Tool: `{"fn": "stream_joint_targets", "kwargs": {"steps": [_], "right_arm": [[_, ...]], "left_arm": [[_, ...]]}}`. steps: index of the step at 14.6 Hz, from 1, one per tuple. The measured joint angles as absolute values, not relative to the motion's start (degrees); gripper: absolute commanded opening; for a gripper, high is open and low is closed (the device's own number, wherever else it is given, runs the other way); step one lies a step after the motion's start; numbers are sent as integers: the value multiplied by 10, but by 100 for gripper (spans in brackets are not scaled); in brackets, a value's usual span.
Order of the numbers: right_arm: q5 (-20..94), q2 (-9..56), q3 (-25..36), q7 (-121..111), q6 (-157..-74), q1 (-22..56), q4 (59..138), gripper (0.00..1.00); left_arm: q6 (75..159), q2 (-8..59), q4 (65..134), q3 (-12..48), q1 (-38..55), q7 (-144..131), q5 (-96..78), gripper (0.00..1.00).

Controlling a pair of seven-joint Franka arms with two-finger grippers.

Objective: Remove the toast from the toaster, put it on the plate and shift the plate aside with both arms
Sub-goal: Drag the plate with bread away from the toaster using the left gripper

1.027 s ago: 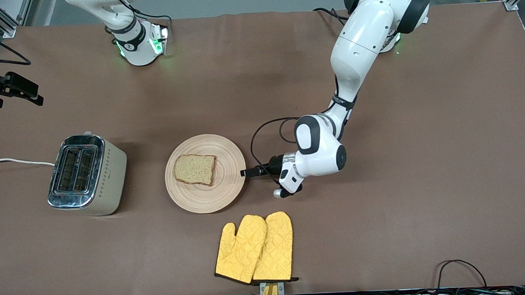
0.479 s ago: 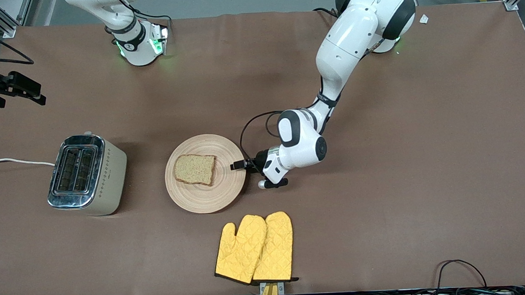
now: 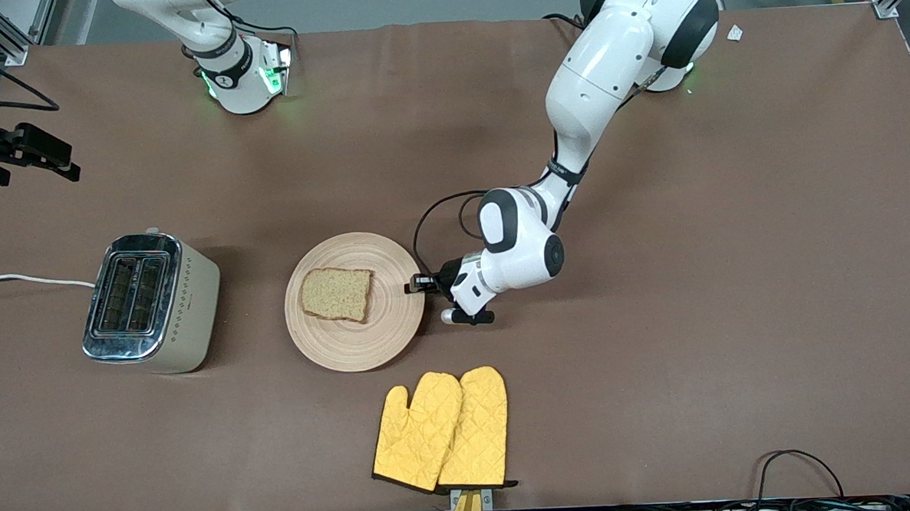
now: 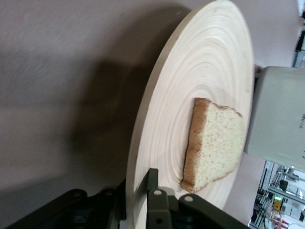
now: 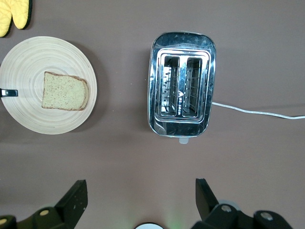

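Toast (image 3: 338, 294) on the plate (image 3: 385, 331), middle of the frame.

Left gripper (image 3: 416, 285) at the plate's rim on the left arm's side, fingers (image 4: 153, 188) pinching the edge, one above and one below. Right gripper (image 5: 140, 200) at the upper left edge of the front frame, spread wide, waiting over the toaster (image 3: 150, 302). Yellow oven mitts (image 3: 443, 431) lower centre, nearer the camera than the plate.

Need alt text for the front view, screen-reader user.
The left gripper is at the rim of a wooden plate that holds a slice of toast at mid-table. A toaster stands beside the plate toward the right arm's end; yellow oven mitts lie nearer the camera. The right gripper is at the upper left edge.
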State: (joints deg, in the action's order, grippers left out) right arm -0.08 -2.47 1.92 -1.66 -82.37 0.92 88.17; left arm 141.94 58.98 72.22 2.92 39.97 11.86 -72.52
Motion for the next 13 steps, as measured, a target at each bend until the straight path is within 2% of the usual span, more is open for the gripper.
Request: {"fn": "stream_joint_targets", "kwargs": {"steps": [4,8,13], "right_arm": [[-1,-25,19,-17,-824,9,881,100],[-1,-25,19,-17,-824,9,881,100],[-1,-25,17,-17,-824,10,881,100]], "left_arm": [[1409,582,714,27,379,127,-725,0],[1273,525,721,20,291,128,-668,0],[1110,464,785,18,166,226,-642,0]]}}
